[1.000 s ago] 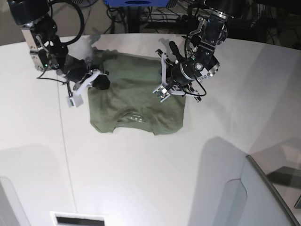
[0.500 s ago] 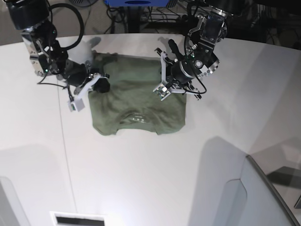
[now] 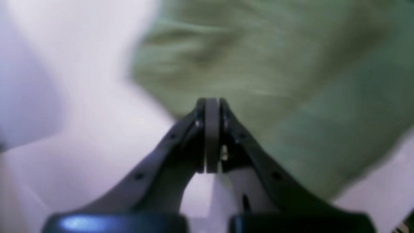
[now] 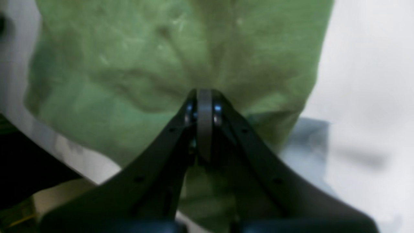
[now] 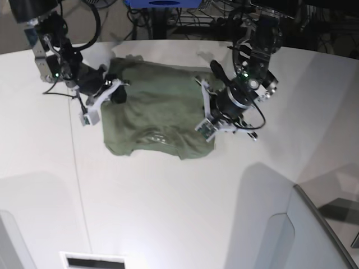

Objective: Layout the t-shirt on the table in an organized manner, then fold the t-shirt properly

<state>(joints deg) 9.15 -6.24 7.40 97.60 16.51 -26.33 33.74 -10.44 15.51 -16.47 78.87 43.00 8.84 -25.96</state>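
Olive t-shirt (image 5: pixel 157 115) rumpled flat on white table (image 5: pixel 168 213), both pincers closed, empty

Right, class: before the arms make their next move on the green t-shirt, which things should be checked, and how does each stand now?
1. Left gripper shut: ok, its jaws meet; whether cloth is pinched, cannot tell.
2. Right gripper shut: ok, jaws together over the cloth; a grip on it, cannot tell.
3. T-shirt wholly on the table: ok in the base view.
4. T-shirt flat: not ok, it is rumpled, with creases in the middle.
5. Sleeves laid out: cannot tell, none shows clearly.
6. Arms placed at opposite side edges of the shirt: ok.
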